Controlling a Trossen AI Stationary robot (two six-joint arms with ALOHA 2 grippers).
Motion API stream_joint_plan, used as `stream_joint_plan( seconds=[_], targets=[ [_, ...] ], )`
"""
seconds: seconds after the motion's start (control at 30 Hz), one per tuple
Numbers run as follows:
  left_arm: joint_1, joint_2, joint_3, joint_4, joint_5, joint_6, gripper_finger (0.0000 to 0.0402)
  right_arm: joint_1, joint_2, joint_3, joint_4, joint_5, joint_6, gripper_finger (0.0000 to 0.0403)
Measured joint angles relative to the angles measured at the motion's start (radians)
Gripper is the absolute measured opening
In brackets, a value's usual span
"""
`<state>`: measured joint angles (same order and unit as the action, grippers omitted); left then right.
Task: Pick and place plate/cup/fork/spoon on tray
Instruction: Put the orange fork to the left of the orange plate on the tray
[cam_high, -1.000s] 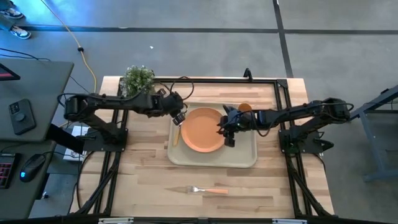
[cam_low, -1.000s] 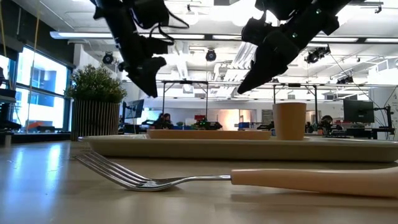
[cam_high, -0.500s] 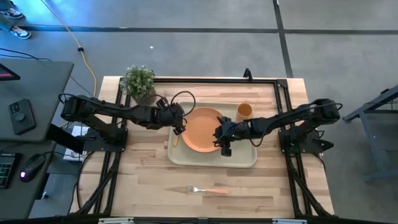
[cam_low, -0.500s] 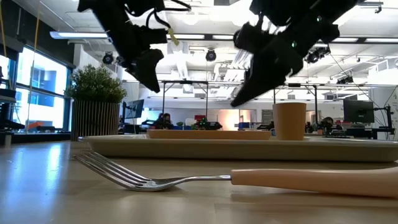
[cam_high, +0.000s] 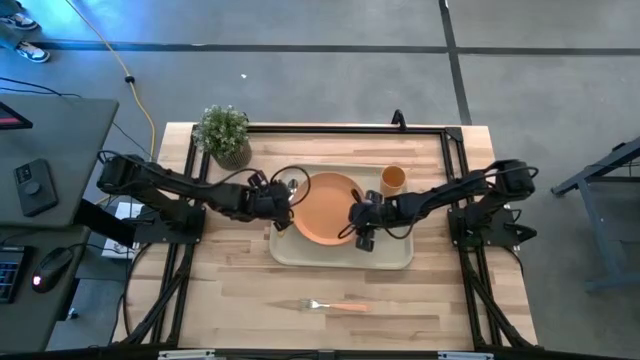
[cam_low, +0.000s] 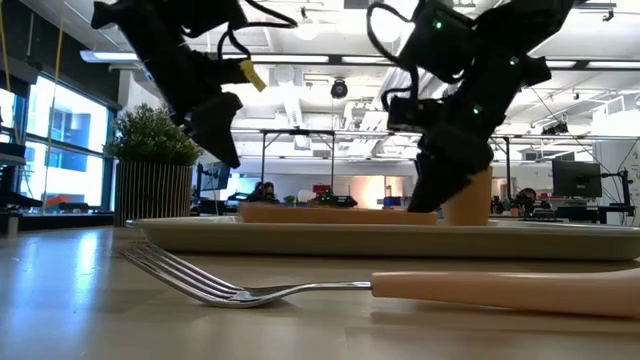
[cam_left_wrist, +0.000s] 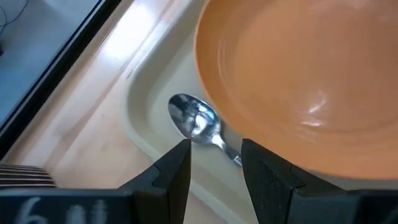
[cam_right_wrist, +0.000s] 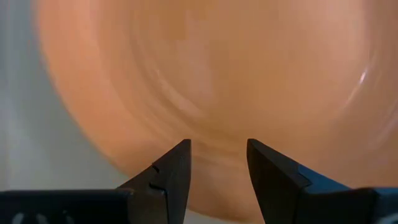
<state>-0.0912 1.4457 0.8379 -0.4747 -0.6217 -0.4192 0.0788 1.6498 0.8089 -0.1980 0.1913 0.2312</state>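
Note:
The beige tray (cam_high: 395, 255) lies mid-table. The orange plate (cam_high: 325, 208) rests flat in it, and the orange cup (cam_high: 393, 178) stands upright in its far right corner. The spoon (cam_left_wrist: 196, 121) lies in the tray by the plate's left rim, its handle hidden under my left gripper. The fork (cam_high: 325, 305) lies flat on the table near the front edge. My left gripper (cam_left_wrist: 216, 168) is open above the spoon, its fingers on either side of the neck, clear of the tray in the low view (cam_low: 222, 150). My right gripper (cam_right_wrist: 217, 165) is open low over the plate's near right rim. My right gripper comes at the plate's near right rim (cam_right_wrist: 214, 186) from above, pointing steeply down, fingers apart. In the low view its fingertips (cam_low: 428, 203) reach the plate's level; whether they touch it I cannot tell.
A potted plant (cam_high: 222, 130) stands at the table's far left corner. A black frame (cam_high: 455, 160) runs along the table's far and side edges. Bare wood lies between the tray and the fork (cam_low: 250, 290).
My left gripper has gone down and toward the table's near edge, from beyond the plate's far left rim to above the spoon. My right gripper has tipped to point more steeply down and dropped onto the plate's near right rim. Plate, cup, spoon and fork have kept still.

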Motion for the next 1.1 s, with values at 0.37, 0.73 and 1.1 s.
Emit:
stream_joint_plan(
  seconds=[0.37, 0.73, 1.1],
  targets=[
    [-0.043, 0.0, 0.0, -0.007, -0.017, -0.004, 0.0131, 0.003, 0.002, 0.0, -0.129, 0.048, 0.068, 0.0145],
    [-0.047, 0.0, 0.0, -0.047, -0.02, -0.013, 0.0131, 0.007, -0.058, 0.0, -0.151, 0.057, 0.079, 0.0144],
    [-0.138, 0.0, 0.0, -0.053, -0.114, -0.058, 0.0131, 0.1, -0.136, 0.0, -0.005, -0.005, 0.098, 0.0144]
  ],
)
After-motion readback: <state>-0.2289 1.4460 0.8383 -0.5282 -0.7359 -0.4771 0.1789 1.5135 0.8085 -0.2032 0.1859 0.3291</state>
